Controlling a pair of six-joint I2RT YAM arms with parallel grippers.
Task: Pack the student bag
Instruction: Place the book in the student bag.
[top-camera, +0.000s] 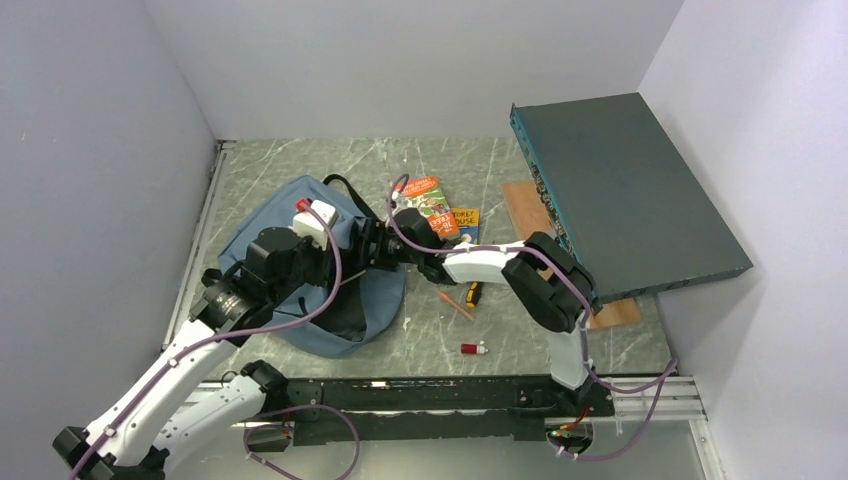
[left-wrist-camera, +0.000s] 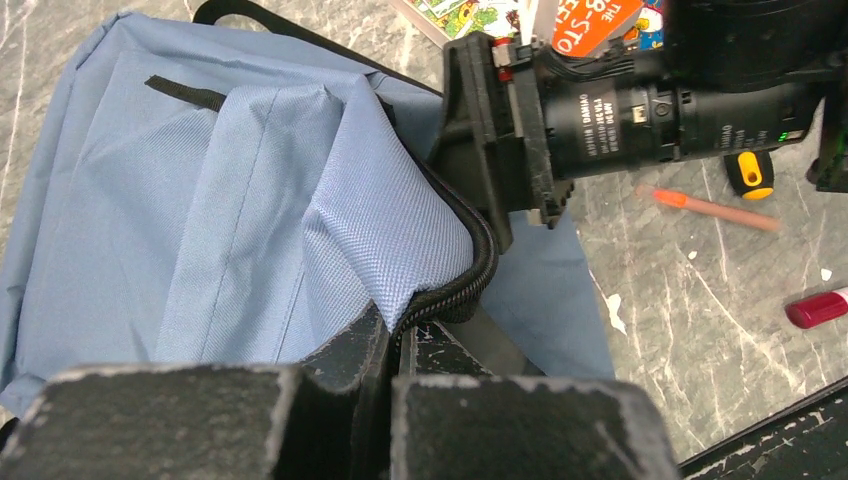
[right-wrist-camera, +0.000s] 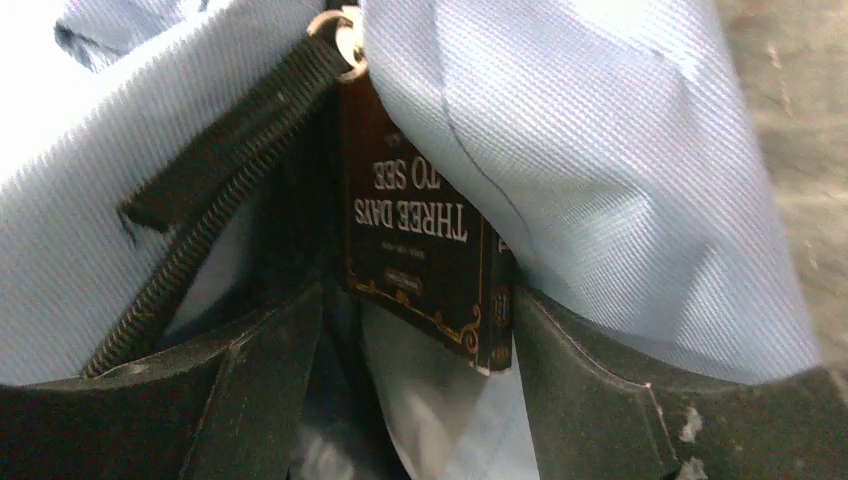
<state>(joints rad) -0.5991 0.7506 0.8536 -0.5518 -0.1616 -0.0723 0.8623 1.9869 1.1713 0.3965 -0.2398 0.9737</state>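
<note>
Right wrist view: right gripper (right-wrist-camera: 415, 305) released, jaws spread either side of a book (right-wrist-camera: 420, 240) standing in the bag (right-wrist-camera: 620, 200) mouth. Left gripper (left-wrist-camera: 392, 350) clenched on the bag's zipper edge. Bag lies centre-left in the top view.

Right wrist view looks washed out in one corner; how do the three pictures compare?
Right wrist: the bag burns out nearly white at top left, yet the book title reads sharply; the table at top right is blurred. Left wrist: the bag's weave is crisp and evenly lit. Top external: soft, even light, faint shadows.
</note>
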